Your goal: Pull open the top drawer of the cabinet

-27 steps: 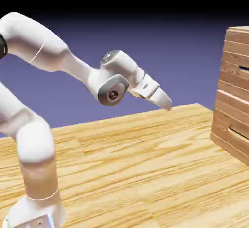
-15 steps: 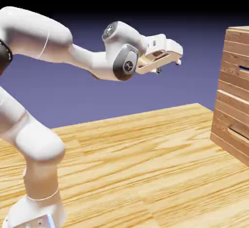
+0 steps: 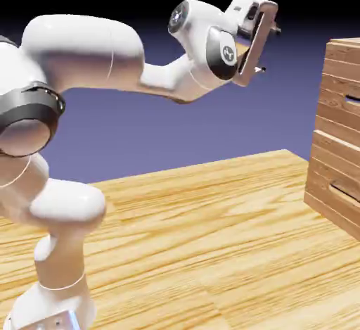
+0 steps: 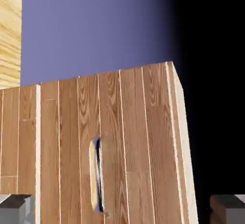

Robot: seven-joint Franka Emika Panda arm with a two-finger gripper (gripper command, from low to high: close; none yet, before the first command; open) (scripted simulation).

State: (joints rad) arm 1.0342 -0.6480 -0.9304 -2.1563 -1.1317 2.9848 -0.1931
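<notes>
**Lining up on the top drawer's handle**

Since the earlier frames, my arm has swung up and rolled over: the hand, which pointed down toward the counter, now sits high and faces the cabinet at the exterior view's right edge. My fingers are spread wide with nothing between them; one grey fingertip shows at each bottom corner of the hand view.

I judge this to be the approach step, with the grasp not yet begun. Clear air separates my hand from the cabinet front. Next I need to travel forward, keeping the dark slot handle centred between my fingers, then close on it and pull straight back.

Only the hand view shows the alignment: the top drawer fills its lower middle, rolled so the planks run upright, its handle slightly left of centre. Only the exterior view shows the remaining gap, the stacked drawers below, and that the hand is near top-drawer height.
</notes>
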